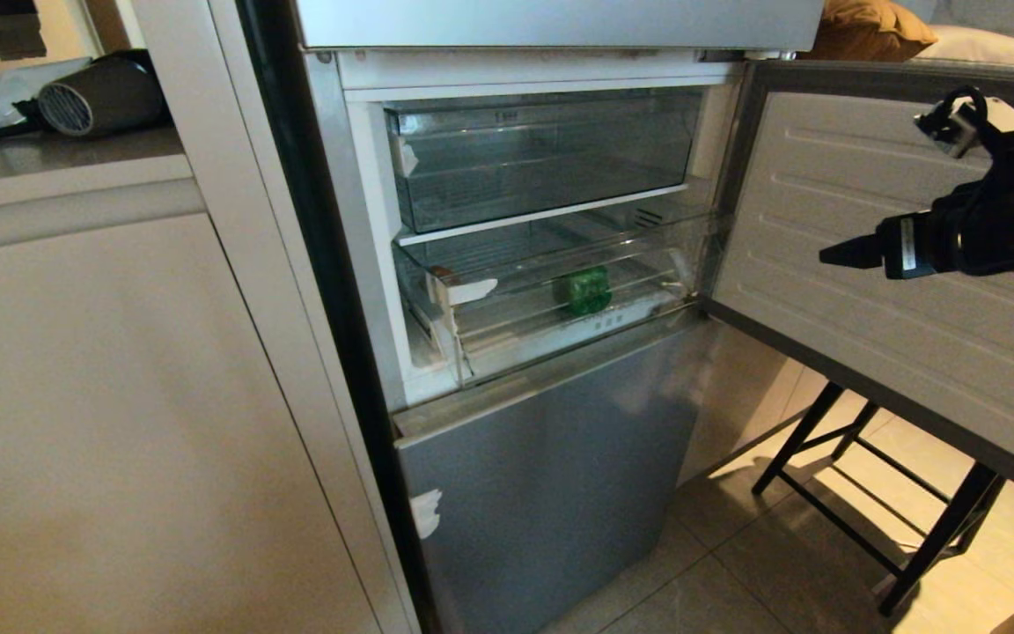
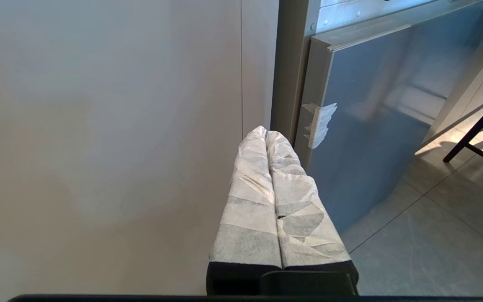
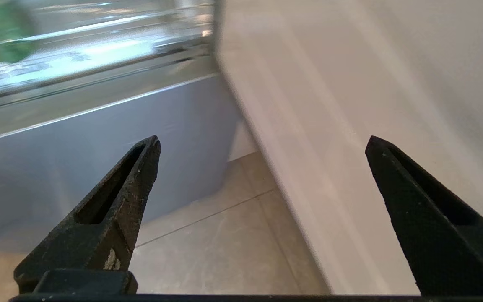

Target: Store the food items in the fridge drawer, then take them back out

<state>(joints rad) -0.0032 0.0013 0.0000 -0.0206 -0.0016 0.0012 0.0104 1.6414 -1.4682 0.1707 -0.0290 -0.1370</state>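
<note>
**Pepper in the open fridge drawer, right gripper empty**

On my left, the left gripper (image 2: 266, 138) hangs by the beige cabinet (image 1: 120, 396), its wrapped fingers pressed together. At centre, the clear fridge drawer (image 1: 560, 330) holds the green bell pepper (image 1: 588, 291). On my right, the right gripper (image 3: 262, 142) is spread wide, holding nothing, near the open fridge door (image 1: 868, 291).

Clear plastic fridge drawer (image 1: 560, 291), glossy green pepper (image 1: 588, 291), brushed-metal lower panel (image 1: 551, 493)

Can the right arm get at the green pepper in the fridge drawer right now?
Probably yes. The bell pepper lies in the pulled-out fridge drawer, uncovered, the door swung aside. The right gripper hovers open beside it, nothing between.
</note>
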